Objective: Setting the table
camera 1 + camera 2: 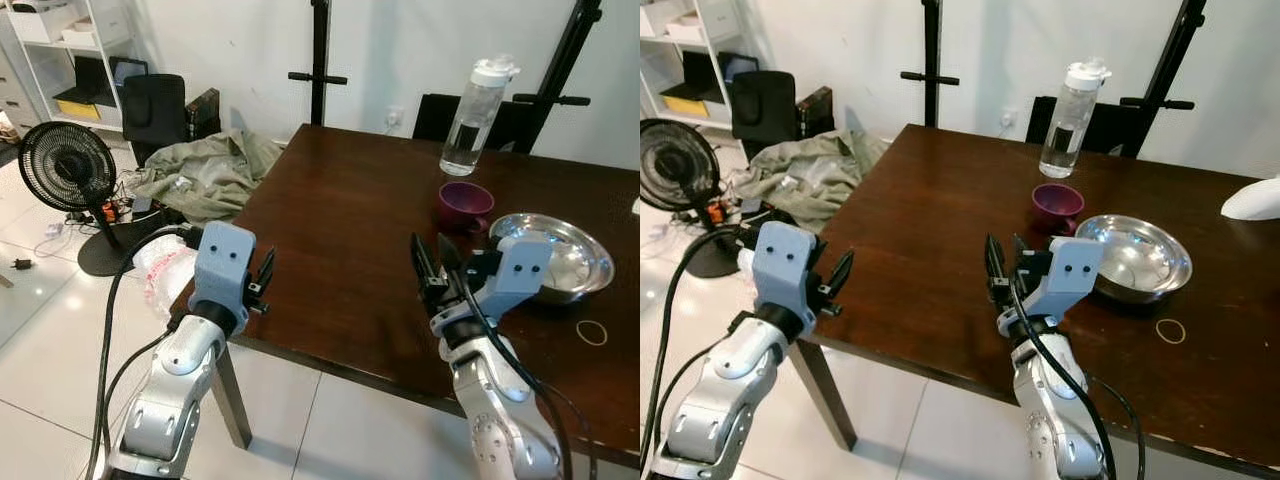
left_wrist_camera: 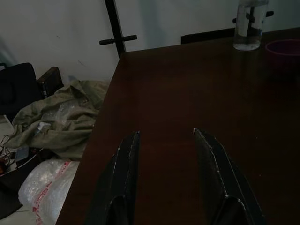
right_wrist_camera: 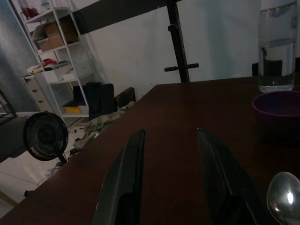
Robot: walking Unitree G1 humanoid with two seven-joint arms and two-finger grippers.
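1. While both arms hover ahead of me, my left gripper (image 1: 262, 283) hangs at the near-left edge of the dark wooden table (image 1: 340, 210), fingers parted, holding nothing.
2. My right gripper (image 1: 432, 270) sits over the table's near side, fingers spread wide, empty.
3. Beyond it: purple cup (image 1: 464, 205), then the water bottle (image 1: 476, 117) behind.
4. Furthest right, the steel bowl (image 1: 560, 255), a spoon (image 3: 283, 197) near it, and a rubber band (image 1: 591, 332).
5. Judgement: approach the cup low, fingers straddling its rim, avoiding the bottle.

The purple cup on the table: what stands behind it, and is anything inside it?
Behind the purple cup stands a clear water bottle with a white cap, and behind that a dark chair back. The cup's inside looks dark; its bottom is hidden by the rim.
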